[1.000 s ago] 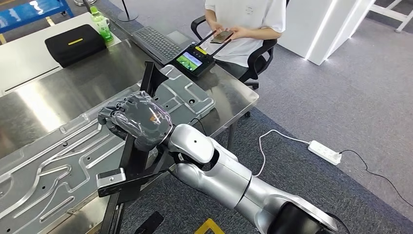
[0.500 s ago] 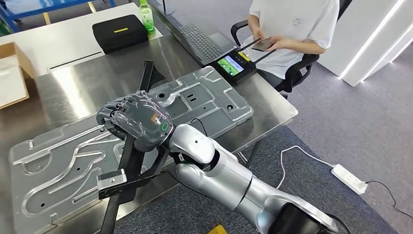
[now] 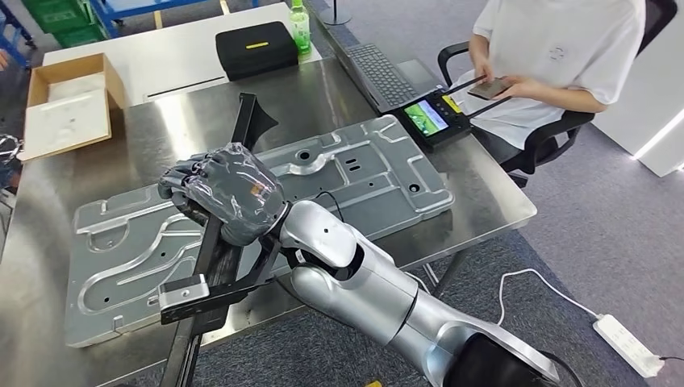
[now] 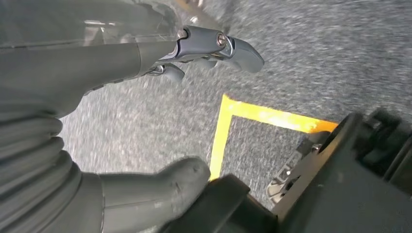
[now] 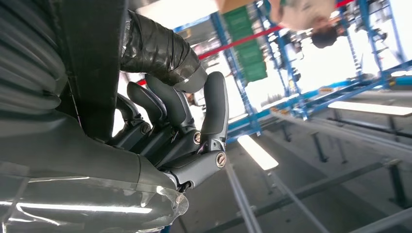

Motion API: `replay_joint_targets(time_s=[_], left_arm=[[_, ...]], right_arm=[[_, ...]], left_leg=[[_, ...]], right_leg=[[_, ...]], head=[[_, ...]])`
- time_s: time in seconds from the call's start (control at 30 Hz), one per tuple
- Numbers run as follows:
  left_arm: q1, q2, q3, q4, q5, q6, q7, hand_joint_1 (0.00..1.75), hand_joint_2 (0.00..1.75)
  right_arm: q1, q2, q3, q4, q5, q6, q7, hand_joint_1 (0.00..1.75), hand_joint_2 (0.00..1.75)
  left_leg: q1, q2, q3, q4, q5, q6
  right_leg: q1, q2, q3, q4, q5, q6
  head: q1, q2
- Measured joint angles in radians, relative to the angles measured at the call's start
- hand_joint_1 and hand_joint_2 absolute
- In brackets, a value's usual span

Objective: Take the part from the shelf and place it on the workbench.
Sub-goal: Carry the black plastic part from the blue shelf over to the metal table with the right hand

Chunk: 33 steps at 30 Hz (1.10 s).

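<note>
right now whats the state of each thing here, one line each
right hand: fingers wrapped around the black part, holding it
black part: gripped, held over the near table edge, tilted
left hand: holds nothing, fingers apart, over the carpet
metal panel: lying flat on the workbench
cardboard box: open
controller: screen lit
laptop: open
green bottle: upright
</note>
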State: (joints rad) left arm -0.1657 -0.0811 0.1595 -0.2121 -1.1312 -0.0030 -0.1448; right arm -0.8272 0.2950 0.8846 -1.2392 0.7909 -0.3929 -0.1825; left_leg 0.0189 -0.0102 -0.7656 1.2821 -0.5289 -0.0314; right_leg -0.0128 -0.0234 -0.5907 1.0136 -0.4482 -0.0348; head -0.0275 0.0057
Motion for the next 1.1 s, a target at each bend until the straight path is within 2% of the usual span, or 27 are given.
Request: replay_joint_targets(time_s=[0.03, 0.07, 0.1, 0.13, 0.2, 0.23, 0.3, 0.37, 0.4, 0.43, 0.47, 0.5, 0.53, 0.57, 0.6, 0.67, 0.7, 0.73, 0.8, 0.83, 0.9, 0.93, 0.97, 1.0, 1.03, 1.07, 1.1], left_arm=[[0.001, 0.001, 0.000, 0.000, 0.001, -0.001, 0.001, 0.00, 1.75], [0.002, 0.003, 0.000, 0.000, 0.001, -0.003, 0.003, 0.00, 1.75], [0.003, 0.005, 0.000, 0.000, 0.001, -0.004, 0.004, 0.00, 1.75], [0.003, 0.006, 0.000, 0.000, 0.001, -0.005, 0.006, 0.00, 1.75], [0.002, 0.007, 0.000, 0.000, 0.004, -0.007, 0.007, 0.00, 1.75], [0.002, 0.007, 0.000, 0.000, 0.006, -0.007, 0.006, 0.00, 1.75], [0.005, 0.007, 0.000, 0.000, 0.009, -0.008, 0.005, 0.00, 1.75], [0.007, 0.008, 0.000, 0.000, 0.008, -0.008, 0.004, 0.00, 1.75], [0.005, 0.008, 0.000, 0.000, 0.007, -0.008, 0.003, 0.00, 1.75], [0.003, 0.008, 0.000, 0.000, 0.005, -0.008, 0.002, 0.00, 1.75], [0.002, 0.008, 0.001, 0.000, 0.003, -0.009, 0.001, 0.00, 1.75], [0.002, 0.007, 0.001, 0.000, 0.001, -0.010, 0.000, 0.00, 1.75], [0.003, 0.007, 0.001, 0.000, -0.002, -0.011, -0.001, 0.00, 1.75], [0.004, 0.007, 0.001, 0.000, -0.004, -0.012, -0.002, 0.00, 1.75], [0.004, 0.007, 0.001, 0.000, -0.006, -0.013, -0.003, 0.00, 1.75], [0.001, 0.004, 0.001, 0.000, -0.011, -0.014, -0.008, 0.00, 1.75], [-0.001, 0.003, 0.001, 0.000, -0.014, -0.014, -0.011, 0.00, 1.75], [-0.003, 0.001, 0.002, 0.000, -0.017, -0.014, -0.013, 0.00, 1.75], [-0.003, -0.001, 0.003, 0.000, -0.023, -0.014, -0.018, 0.00, 1.75], [-0.001, -0.002, 0.004, 0.000, -0.024, -0.014, -0.021, 0.00, 1.75], [-0.001, -0.003, 0.007, 0.000, -0.025, -0.012, -0.023, 0.00, 1.75], [-0.003, -0.004, 0.008, 0.000, -0.025, -0.012, -0.025, 0.00, 1.75], [-0.006, -0.004, 0.010, 0.000, -0.024, -0.011, -0.026, 0.00, 1.75], [-0.009, -0.004, 0.013, 0.000, -0.023, -0.011, -0.027, 0.00, 1.75], [-0.010, -0.004, 0.016, 0.000, -0.023, -0.010, -0.028, 0.00, 1.75], [-0.009, -0.004, 0.019, 0.000, -0.024, -0.010, -0.028, 0.00, 1.75], [-0.008, -0.004, 0.021, 0.000, -0.026, -0.009, -0.028, 0.00, 1.75]], right_arm=[[0.001, -0.001, -0.001, 0.000, 0.001, -0.001, 0.002, 1.71, 1.75], [0.000, -0.001, -0.005, 0.000, 0.003, -0.002, 0.005, 1.71, 1.75], [-0.002, -0.002, -0.009, 0.000, 0.006, -0.004, 0.009, 1.71, 1.75], [-0.006, -0.002, -0.016, 0.000, 0.011, -0.007, 0.014, 1.71, 1.75], [-0.018, -0.009, -0.034, 0.002, 0.026, -0.017, 0.029, 1.71, 1.75], [-0.025, -0.014, -0.046, 0.004, 0.035, -0.023, 0.036, 1.71, 1.75], [-0.040, -0.027, -0.072, 0.014, 0.050, -0.033, 0.045, 1.71, 1.75], [-0.060, -0.042, -0.102, 0.033, 0.058, -0.041, 0.047, 1.71, 1.75], [-0.070, -0.051, -0.119, 0.044, 0.060, -0.044, 0.047, 1.71, 1.75], [-0.078, -0.062, -0.138, 0.058, 0.065, -0.048, 0.048, 1.71, 1.75], [-0.083, -0.074, -0.156, 0.074, 0.071, -0.051, 0.051, 1.71, 1.75], [-0.086, -0.085, -0.173, 0.089, 0.079, -0.055, 0.055, 1.71, 1.75], [-0.089, -0.094, -0.187, 0.106, 0.088, -0.058, 0.059, 1.71, 1.75], [-0.092, -0.100, -0.199, 0.123, 0.095, -0.060, 0.062, 1.71, 1.75], [-0.099, -0.105, -0.211, 0.142, 0.101, -0.064, 0.064, 1.71, 1.75], [-0.121, -0.113, -0.236, 0.191, 0.109, -0.076, 0.064, 1.71, 1.75], [-0.134, -0.117, -0.251, 0.223, 0.113, -0.085, 0.064, 1.71, 1.75], [-0.148, -0.121, -0.266, 0.258, 0.114, -0.096, 0.061, 1.71, 1.75], [-0.171, -0.126, -0.299, 0.328, 0.118, -0.114, 0.050, 1.71, 1.75], [-0.181, -0.128, -0.313, 0.359, 0.119, -0.120, 0.044, 1.71, 1.75], [-0.199, -0.130, -0.337, 0.408, 0.121, -0.125, 0.038, 1.71, 1.75], [-0.205, -0.132, -0.346, 0.429, 0.122, -0.126, 0.041, 1.71, 1.75], [-0.210, -0.134, -0.355, 0.449, 0.123, -0.126, 0.045, 1.71, 1.75], [-0.213, -0.137, -0.364, 0.470, 0.124, -0.127, 0.049, 1.71, 1.75], [-0.214, -0.140, -0.372, 0.491, 0.126, -0.129, 0.052, 1.71, 1.75], [-0.214, -0.144, -0.381, 0.511, 0.128, -0.132, 0.052, 1.71, 1.75], [-0.216, -0.147, -0.390, 0.531, 0.131, -0.137, 0.051, 1.71, 1.75]], left_leg=[[0.002, 0.004, -0.005, 0.011, 0.005, -0.003], [0.004, 0.009, 0.011, -0.020, 0.028, -0.005], [0.005, 0.021, 0.046, -0.084, 0.062, -0.007], [0.003, 0.045, 0.085, -0.156, 0.089, -0.005], [-0.002, 0.073, 0.133, -0.247, 0.116, 0.008], [-0.006, 0.075, 0.136, -0.257, 0.114, 0.016], [-0.005, 0.049, 0.135, -0.258, 0.117, 0.030], [-0.002, 0.027, 0.137, -0.262, 0.120, 0.042], [0.000, 0.016, 0.137, -0.263, 0.122, 0.048], [0.000, 0.003, 0.136, -0.263, 0.123, 0.053], [-0.001, -0.010, 0.135, -0.263, 0.124, 0.057], [-0.002, -0.025, 0.135, -0.263, 0.124, 0.058], [-0.004, -0.040, 0.135, -0.262, 0.124, 0.059], [-0.006, -0.055, 0.136, -0.262, 0.124, 0.059], [-0.007, -0.069, 0.136, -0.261, 0.124, 0.059], [-0.009, -0.095, 0.134, -0.258, 0.124, 0.057], [-0.008, -0.107, 0.131, -0.257, 0.126, 0.054], [-0.005, -0.118, 0.127, -0.257, 0.127, 0.049], [-0.001, -0.138, 0.121, -0.261, 0.131, 0.036], [-0.002, -0.124, 0.119, -0.258, 0.129, 0.030], [-0.007, -0.062, 0.094, -0.208, 0.097, 0.022], [-0.006, -0.026, 0.068, -0.152, 0.068, 0.018], [-0.003, -0.008, 0.036, -0.088, 0.038, 0.013], [0.001, 0.000, 0.008, -0.031, 0.018, 0.009], [0.004, 0.003, -0.007, -0.001, 0.015, 0.004], [0.007, 0.004, -0.002, -0.009, 0.030, 0.001], [0.009, 0.008, 0.021, -0.053, 0.059, -0.001]], right_leg=[[0.000, -0.015, 0.000, 0.001, -0.003, 0.002], [-0.001, -0.028, 0.002, 0.003, -0.006, 0.004], [-0.002, -0.041, 0.004, 0.007, -0.010, 0.008], [0.000, -0.053, 0.006, 0.010, -0.016, 0.013], [0.007, -0.073, 0.010, 0.015, -0.025, 0.024], [0.011, -0.082, 0.012, 0.016, -0.027, 0.030], [0.011, -0.095, 0.018, 0.015, -0.032, 0.040], [0.004, -0.059, 0.008, 0.046, -0.055, 0.051], [0.001, -0.030, -0.013, 0.091, -0.081, 0.054], [0.000, -0.003, -0.044, 0.155, -0.112, 0.056], [0.000, 0.009, -0.082, 0.224, -0.140, 0.056], [0.001, 0.014, -0.114, 0.278, -0.155, 0.056], [0.001, 0.017, -0.132, 0.298, -0.148, 0.053], [0.002, 0.020, -0.131, 0.281, -0.122, 0.049], [0.002, 0.029, -0.112, 0.226, -0.080, 0.044], [0.001, 0.074, -0.058, 0.092, -0.010, 0.031], [0.001, 0.091, -0.040, 0.048, 0.006, 0.027], [0.002, 0.101, -0.032, 0.029, 0.008, 0.025], [0.003, 0.081, -0.027, 0.019, 0.009, 0.023], [0.000, 0.070, -0.022, 0.011, 0.012, 0.020], [-0.006, 0.050, -0.011, -0.005, 0.018, 0.013], [-0.005, 0.041, -0.008, -0.009, 0.018, 0.011], [-0.005, 0.031, -0.007, -0.010, 0.018, 0.009], [-0.004, 0.023, -0.007, -0.009, 0.016, 0.009], [-0.004, 0.015, -0.007, -0.008, 0.014, 0.010], [-0.005, 0.009, -0.006, -0.006, 0.012, 0.013], [-0.007, 0.003, -0.005, -0.003, 0.009, 0.016]], head=[[0.000, 0.000], [0.000, 0.000], [0.000, 0.000], [0.000, 0.000], [0.001, 0.000], [0.001, 0.000], [0.001, 0.000], [0.002, 0.000], [0.002, 0.000], [0.002, 0.000], [0.002, 0.000], [0.002, 0.000], [0.002, 0.000], [0.002, 0.000], [0.002, 0.000], [0.001, 0.000], [0.001, 0.000], [0.001, 0.000], [0.002, 0.000], [0.001, 0.000], [0.000, 0.000], [-0.001, 0.000], [-0.001, 0.000], [-0.001, 0.000], [-0.001, 0.000], [-0.001, 0.000], [-0.001, 0.000]])
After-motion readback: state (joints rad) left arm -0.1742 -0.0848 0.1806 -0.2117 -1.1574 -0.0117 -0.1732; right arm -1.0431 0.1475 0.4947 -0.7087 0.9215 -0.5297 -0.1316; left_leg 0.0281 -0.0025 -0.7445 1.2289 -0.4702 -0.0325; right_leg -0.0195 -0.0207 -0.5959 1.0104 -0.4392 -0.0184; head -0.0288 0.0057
